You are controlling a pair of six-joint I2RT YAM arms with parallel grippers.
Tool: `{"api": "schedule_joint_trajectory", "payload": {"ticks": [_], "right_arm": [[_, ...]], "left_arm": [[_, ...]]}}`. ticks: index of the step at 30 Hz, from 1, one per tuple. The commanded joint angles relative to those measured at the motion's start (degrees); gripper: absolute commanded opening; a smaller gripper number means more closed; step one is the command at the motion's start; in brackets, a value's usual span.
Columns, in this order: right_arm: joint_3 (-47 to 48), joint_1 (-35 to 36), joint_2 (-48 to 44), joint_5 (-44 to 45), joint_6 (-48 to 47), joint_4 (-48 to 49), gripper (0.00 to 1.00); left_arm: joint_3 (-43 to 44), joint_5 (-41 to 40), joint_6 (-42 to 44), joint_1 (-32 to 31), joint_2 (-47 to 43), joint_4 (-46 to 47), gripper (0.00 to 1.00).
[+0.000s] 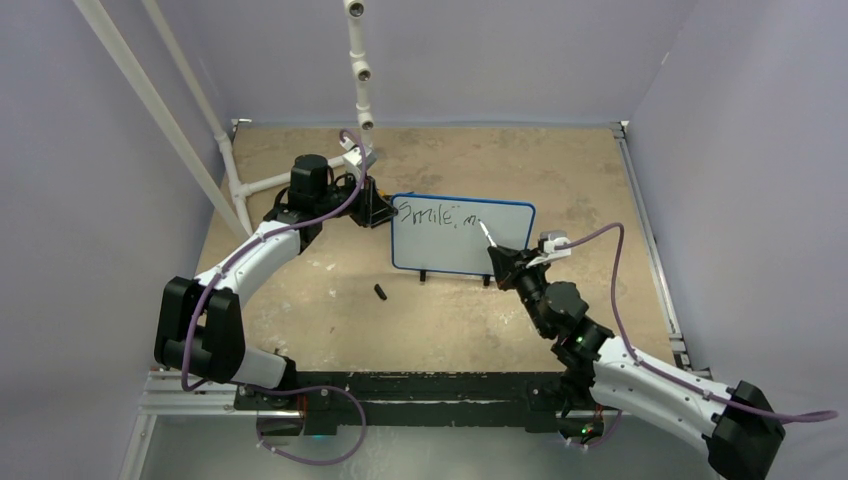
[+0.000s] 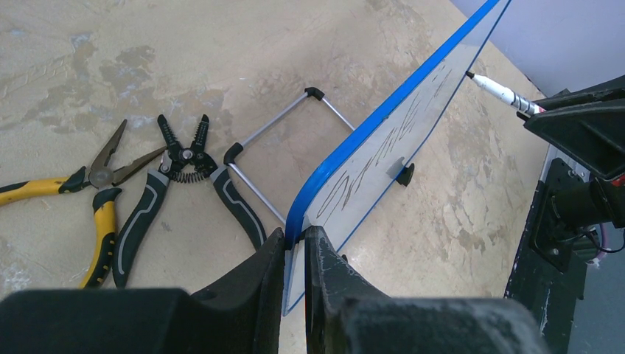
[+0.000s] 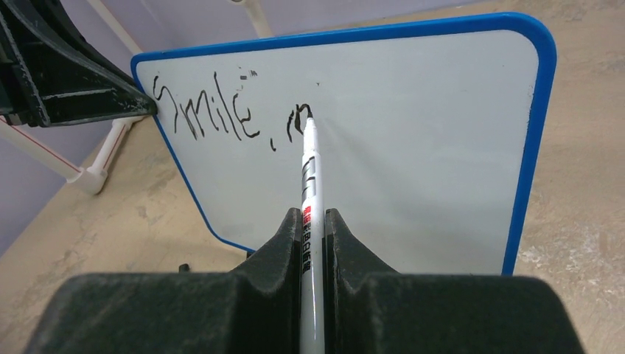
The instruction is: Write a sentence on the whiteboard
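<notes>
The whiteboard (image 1: pixel 455 240) stands upright mid-table on two black feet, with a blue frame. It reads "Smile, m" (image 3: pixel 221 110) in black along the top. My left gripper (image 1: pixel 372 205) is shut on the board's upper left corner; the left wrist view shows its jaws clamped on the blue edge (image 2: pixel 295 228). My right gripper (image 1: pixel 503 258) is shut on a white marker (image 3: pixel 308 192). The marker's tip touches the board at the last letter (image 3: pixel 307 112). The marker also shows in the left wrist view (image 2: pixel 497 90).
Yellow-handled pliers (image 2: pixel 88 184) and black wire strippers (image 2: pixel 180 173) lie on the table behind the board. A black marker cap (image 1: pixel 380 292) lies in front of the board. A white pipe frame (image 1: pixel 230 170) stands at the back left.
</notes>
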Motion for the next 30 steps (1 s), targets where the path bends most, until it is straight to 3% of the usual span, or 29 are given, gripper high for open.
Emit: {"api": "schedule_joint_trajectory", "payload": {"ticks": [1, 18, 30], "right_arm": [[1.5, -0.1, 0.9, 2.3, -2.0, 1.4, 0.0], [2.3, -0.1, 5.5, 3.3, -5.7, 7.0, 0.0], [1.2, -0.1, 4.6, 1.1, -2.4, 4.4, 0.0]], "left_arm": [[0.6, 0.6, 1.0, 0.0, -2.1, 1.6, 0.0], [0.6, 0.6, 1.1, 0.0, -2.0, 1.5, 0.0], [0.6, 0.7, 1.1, 0.0, -2.0, 1.4, 0.0]]}}
